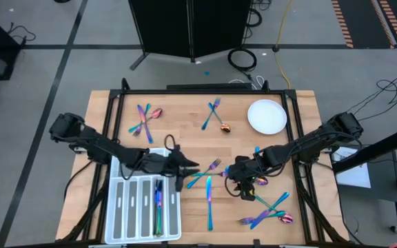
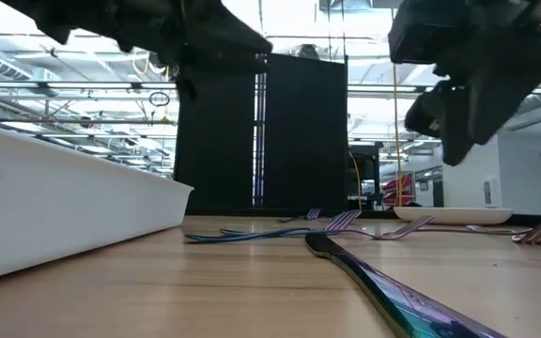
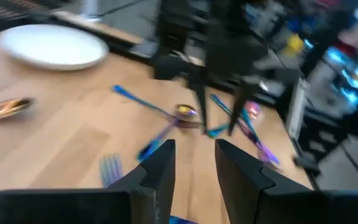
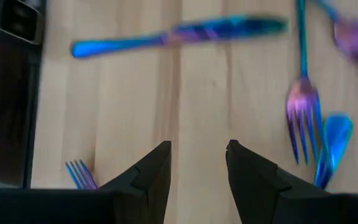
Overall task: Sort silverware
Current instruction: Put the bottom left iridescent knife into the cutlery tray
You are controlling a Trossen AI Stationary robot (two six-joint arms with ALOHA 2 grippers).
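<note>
On the wooden table (image 1: 185,141), the left gripper (image 1: 193,167) hovered just off the three-o'clock rim of the white compartmented tray (image 1: 118,219), fingers parted and empty, while the right gripper (image 1: 240,187), also parted and empty, hung near the centre. Between them lay a fork (image 1: 207,169) and a knife (image 1: 209,203). More silverware (image 1: 267,215) lay at five o'clock, crossed pieces (image 1: 143,118) at eleven, and the white plate (image 1: 267,116) at one o'clock, leaving bare wood mid-table.

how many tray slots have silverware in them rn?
1. Only one long slot of the white tray, toward its right side, holds silverware; the others look bare. The left arm covers the tray's far end, so something may be hidden there.
</note>
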